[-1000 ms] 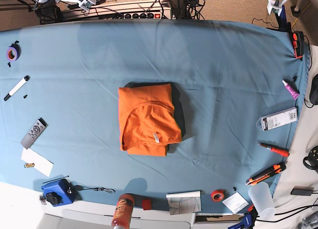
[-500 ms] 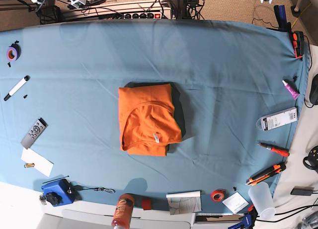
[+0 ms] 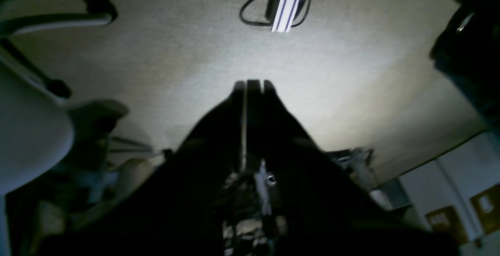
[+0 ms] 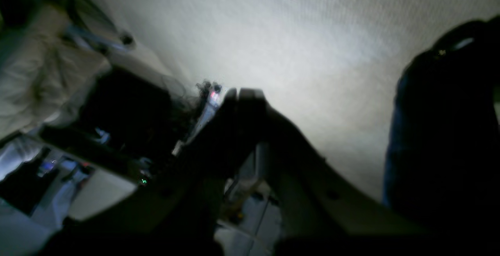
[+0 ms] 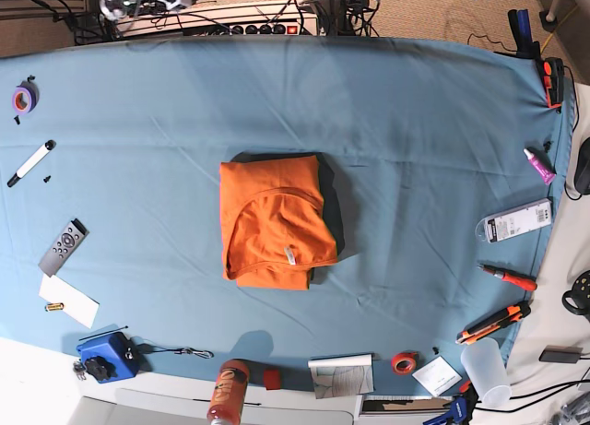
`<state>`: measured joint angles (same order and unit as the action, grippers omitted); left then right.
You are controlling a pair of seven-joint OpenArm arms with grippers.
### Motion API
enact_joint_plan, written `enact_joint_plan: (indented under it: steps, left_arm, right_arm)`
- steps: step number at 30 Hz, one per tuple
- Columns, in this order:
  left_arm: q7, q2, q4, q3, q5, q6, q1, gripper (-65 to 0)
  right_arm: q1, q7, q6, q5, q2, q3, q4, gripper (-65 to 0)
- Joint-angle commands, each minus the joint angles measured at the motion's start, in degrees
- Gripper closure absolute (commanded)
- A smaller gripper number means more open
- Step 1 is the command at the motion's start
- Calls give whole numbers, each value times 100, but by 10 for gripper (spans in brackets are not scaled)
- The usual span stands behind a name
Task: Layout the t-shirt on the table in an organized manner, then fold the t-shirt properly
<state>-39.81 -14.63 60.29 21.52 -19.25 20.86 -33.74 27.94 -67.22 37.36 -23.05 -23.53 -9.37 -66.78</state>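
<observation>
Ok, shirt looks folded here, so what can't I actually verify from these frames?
- t-shirt, base view: lower layers and sleeves hidden under the top fold; the neck label print is too small to read.
- Both arms: beyond the base view's top edge.
- left tool, left wrist view: dark silhouette, shut, aimed at carpet, not the table.
- right tool, right wrist view: blurred, dark, shut.

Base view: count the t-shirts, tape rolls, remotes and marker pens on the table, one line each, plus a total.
t-shirt: 1
tape rolls: 2
remote: 1
marker pen: 1
Total: 5
</observation>
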Motion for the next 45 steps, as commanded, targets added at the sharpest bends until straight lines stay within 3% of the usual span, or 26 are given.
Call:
enact_joint_plan:
  steps: [1,4,10,13,15,18,21,27,38,45]
  left_arm:
    - [90,-57,-131,24,-9,22,7,0]
    - [518,-11,-638,24,39,-4,210,0]
    - [1989,295,-1626,26,935,-31,457,0]
    - [2450,485,-1987,26,1029,-98,581,0]
    - [2481,605,-2127,26,1029,-155,697,0]
    - [2490,719,-2184,26,1027,-179,846,0]
    - [2490,734,-2184,26,1029,-245,953,0]
    - [2750,732,-2184,26,1029,-863,975,0]
    - [2791,732,-2179,26,1025,-925,984,0]
    - [2855,732,-2177,26,1025,-925,1032,0]
  right_arm:
    - [-72,66,17,129,-76,-118,125,0]
    - [-374,564,0,625,-76,-525,680,0]
    - [-835,1849,0,1423,-74,-1211,1604,0]
    - [-992,2391,-125,1801,-74,-1467,1945,0]
    - [-1040,2868,-442,2133,-74,-1572,2170,0]
    - [-1049,3799,-1200,2776,-48,-1648,2444,0]
    - [-1049,4531,-1801,2949,20,-1646,2708,0]
    - [-1099,5558,-2339,2957,138,-1646,3062,0]
    - [-1099,6061,-2433,2955,527,-1646,3062,0]
    - [-1099,6035,-2415,2953,654,-1646,3062,0]
